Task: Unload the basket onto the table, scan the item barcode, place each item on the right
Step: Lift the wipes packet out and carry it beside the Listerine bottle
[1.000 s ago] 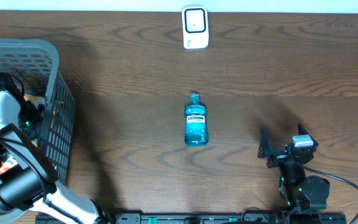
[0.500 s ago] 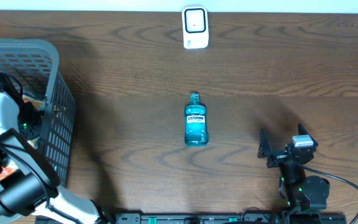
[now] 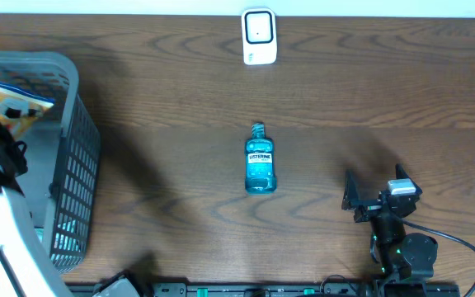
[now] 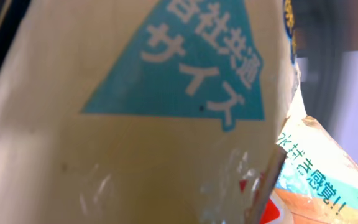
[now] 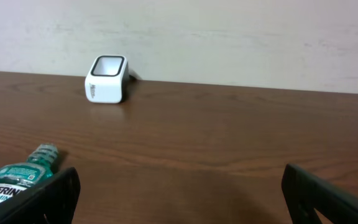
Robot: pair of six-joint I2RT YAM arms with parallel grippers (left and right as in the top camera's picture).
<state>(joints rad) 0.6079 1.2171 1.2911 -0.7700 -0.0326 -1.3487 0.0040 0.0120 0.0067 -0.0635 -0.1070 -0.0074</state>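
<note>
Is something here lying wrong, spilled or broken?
Only the bottle stands out: it lies on its side in the middle of the table, with its cap toward the scanner. No spill shows around it, and nothing looks broken.

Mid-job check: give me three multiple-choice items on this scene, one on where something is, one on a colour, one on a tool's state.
1. Where on the table is the mouthwash bottle?
A) far right edge
B) the middle
C) near left corner

2. The scanner is:
A) white
B) red
C) green

3. The right tool is:
A) open and empty
B) shut on the bottle
C) shut on the scanner

Key: 1 B, it lies on its side at mid-table; 2 A, its casing is white; 3 A, its fingers stand wide apart with nothing between them.
</note>
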